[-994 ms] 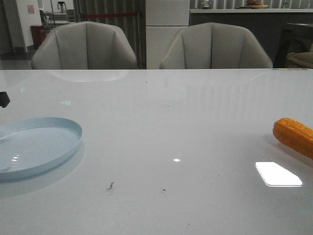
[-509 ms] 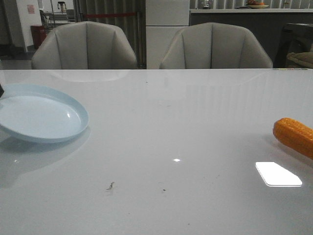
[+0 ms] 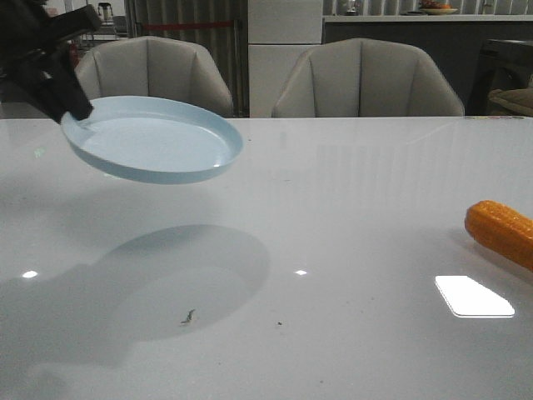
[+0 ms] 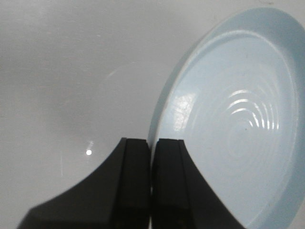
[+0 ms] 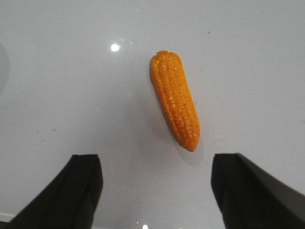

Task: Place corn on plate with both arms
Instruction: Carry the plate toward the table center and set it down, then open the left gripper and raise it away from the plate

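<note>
On the left side of the front view, the left gripper [image 3: 73, 112] was closed on the left rim of the plate [image 3: 154, 142], and the plate was in the air, well above the table [image 3: 350, 217]. In the left wrist view the two black fingers [image 4: 136, 181] pinched the pale blue rim between them, with almost no gap. One second before, this plate lay flat on the table at the left edge; half a second before, it was already raised a little; at this moment it was much higher and nearer to the middle, tilted slightly, and its round shadow [image 3: 191, 279] fell on the table below it. I judged from this that the left arm was carrying the plate toward the centre, so that the corn could be put on it later.

In the middle, the table carried only some small dark specks and light reflections.

On the right, the corn [image 3: 500, 232] lay on the table at the right edge of the front view, in the same place as in the earlier pictures. In the right wrist view the right gripper [image 5: 157, 191] was above the corn [image 5: 174, 99], its fingers wide open and not touching it. The corn was therefore not yet picked up, and grasping it seemed the next step for the right arm.
</note>
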You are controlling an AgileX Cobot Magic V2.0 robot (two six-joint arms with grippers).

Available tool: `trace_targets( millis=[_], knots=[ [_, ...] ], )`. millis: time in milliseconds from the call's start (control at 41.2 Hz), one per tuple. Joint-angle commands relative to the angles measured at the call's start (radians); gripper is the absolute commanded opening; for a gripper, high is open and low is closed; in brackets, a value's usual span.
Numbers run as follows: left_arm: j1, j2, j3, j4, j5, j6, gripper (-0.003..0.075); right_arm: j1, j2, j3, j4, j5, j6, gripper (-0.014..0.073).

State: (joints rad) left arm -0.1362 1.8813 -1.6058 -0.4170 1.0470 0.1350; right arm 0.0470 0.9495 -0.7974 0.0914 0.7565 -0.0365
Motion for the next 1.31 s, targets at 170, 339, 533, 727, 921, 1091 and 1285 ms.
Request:
trace_targets(
  millis=[170,339,533,727,921,1091,1285],
  knots=[
    [-0.162,0.006,-0.034,-0.060,-0.031,0.001,0.0087,0.001,-0.009,-0.037,0.008,-0.057,-0.002,0.0583],
    [-0.226,0.061,-0.034,-0.055,-0.029,0.001,0.0087,0.001,-0.009,-0.037,0.008,-0.052,-0.002,0.0583],
    [-0.262,0.096,-0.034,-0.050,-0.075,0.059,0.0087,0.001,-0.009,-0.037,0.008,-0.036,-0.002,0.0583],
    [-0.271,0.142,-0.032,-0.045,-0.059,0.128,0.0142,0.001,-0.009,-0.037,0.008,-0.035,-0.002,0.0583],
    [-0.271,0.170,-0.032,-0.032,-0.049,0.133,0.0323,0.001,-0.009,-0.037,0.008,-0.032,-0.002,0.0583],
    [-0.266,0.170,-0.059,-0.036,-0.041,0.131,0.0274,0.001,-0.009,-0.037,0.008,-0.030,-0.002,0.0583],
    [-0.254,0.170,-0.194,-0.022,0.046,0.131,0.0186,0.001,-0.009,-0.037,0.008,-0.032,-0.002,0.0583]
  ],
)
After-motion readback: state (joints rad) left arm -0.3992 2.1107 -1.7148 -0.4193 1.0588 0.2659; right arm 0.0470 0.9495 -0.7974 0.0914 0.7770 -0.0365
